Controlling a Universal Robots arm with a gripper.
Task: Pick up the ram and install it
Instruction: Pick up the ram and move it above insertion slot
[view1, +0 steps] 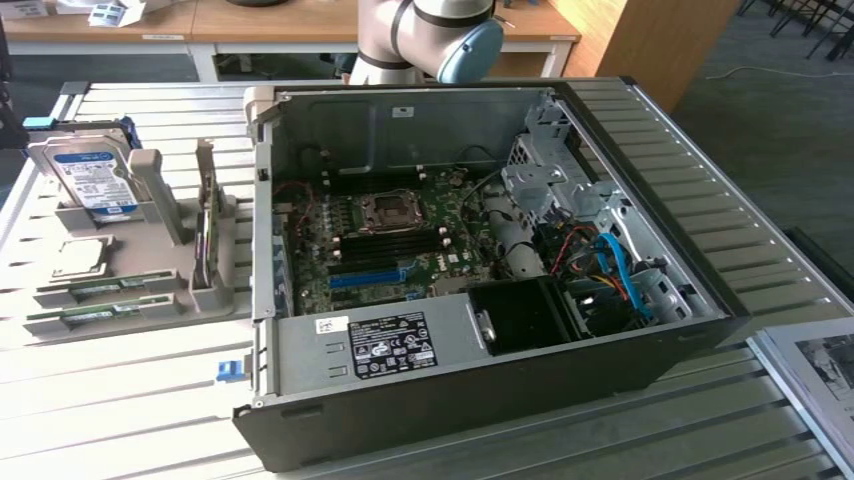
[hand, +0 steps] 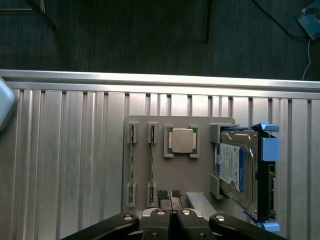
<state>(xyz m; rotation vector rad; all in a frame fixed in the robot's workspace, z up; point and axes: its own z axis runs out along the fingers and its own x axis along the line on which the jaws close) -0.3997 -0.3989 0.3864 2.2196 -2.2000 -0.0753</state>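
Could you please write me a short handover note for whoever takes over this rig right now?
Claw: shut, holding nothing, hovering above the grey holder.
Two ram sticks sit in the holder's slots, beside the processor chip and the hard drive.
The computer case lies open on the table.
Done: nothing picked up.
Left: the whole job, pickup and install.

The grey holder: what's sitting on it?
The holder carries one ram stick, a second ram stick, a processor and a hard drive on edge. The end effector hides part of one end.
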